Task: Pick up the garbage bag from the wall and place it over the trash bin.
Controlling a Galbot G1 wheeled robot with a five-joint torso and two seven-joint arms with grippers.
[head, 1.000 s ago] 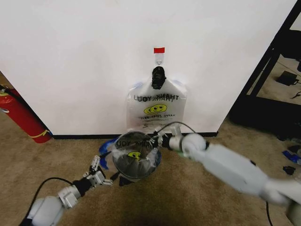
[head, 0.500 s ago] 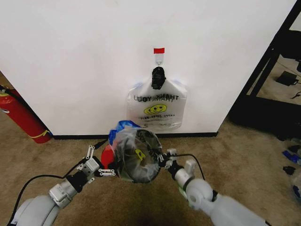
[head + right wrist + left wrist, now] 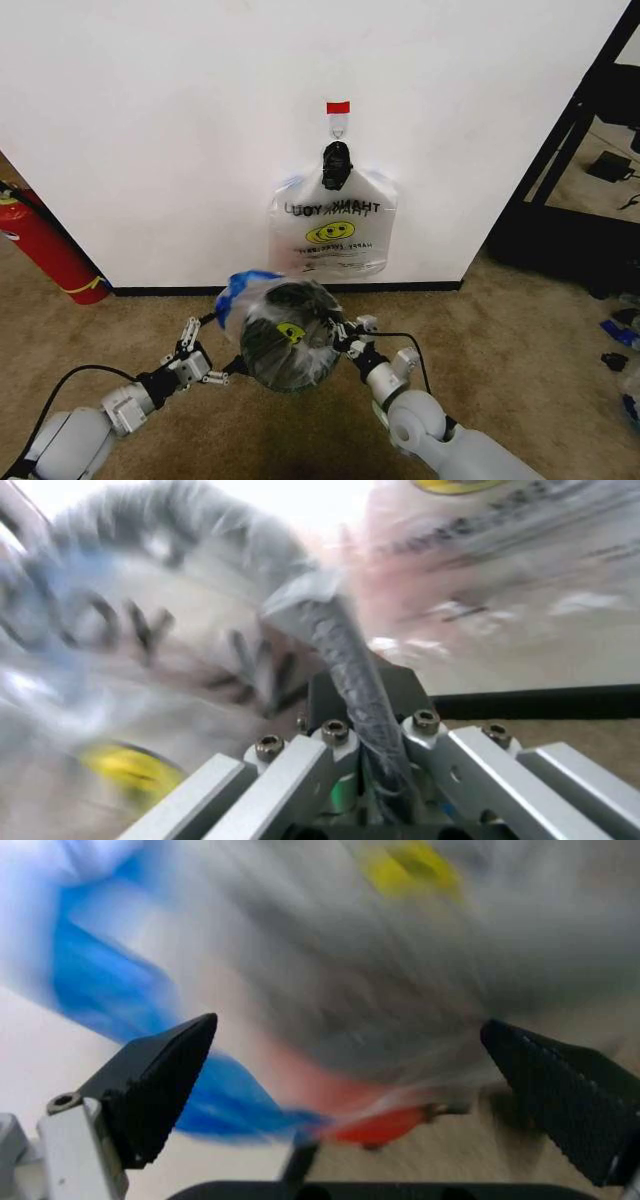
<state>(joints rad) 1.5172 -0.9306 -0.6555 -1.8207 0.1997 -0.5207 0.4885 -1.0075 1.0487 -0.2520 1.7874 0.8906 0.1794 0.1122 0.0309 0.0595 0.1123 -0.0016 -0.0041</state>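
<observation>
The trash bin (image 3: 287, 352) stands on the carpet below the wall (image 3: 180, 130), its black mouth facing up at me. The garbage bag (image 3: 292, 318) is draped over it, smiley inside the mouth, a blue handle strip (image 3: 243, 284) sticking up at the bin's left rim. My right gripper (image 3: 343, 337) is at the bin's right rim, shut on the rim with the bag (image 3: 335, 649) over it. Open, my left gripper (image 3: 203, 357) is just left of the bin, apart from it. In the left wrist view its fingers (image 3: 165, 1080) stand wide apart before the blue strip (image 3: 110, 982) and the bin's red base (image 3: 385, 1123).
More same-printed bags (image 3: 333, 232) hang from a black clip (image 3: 337, 164) under a red tape strip (image 3: 338, 106). A red fire extinguisher (image 3: 45, 248) leans at the far left. A black shelf frame (image 3: 590, 140) stands at the right, with open carpet (image 3: 500, 330) before it.
The bin, tipped half a second ago with its red base showing, has swung back. My left gripper has drawn back a little from it. The right gripper has stayed at the rim.
</observation>
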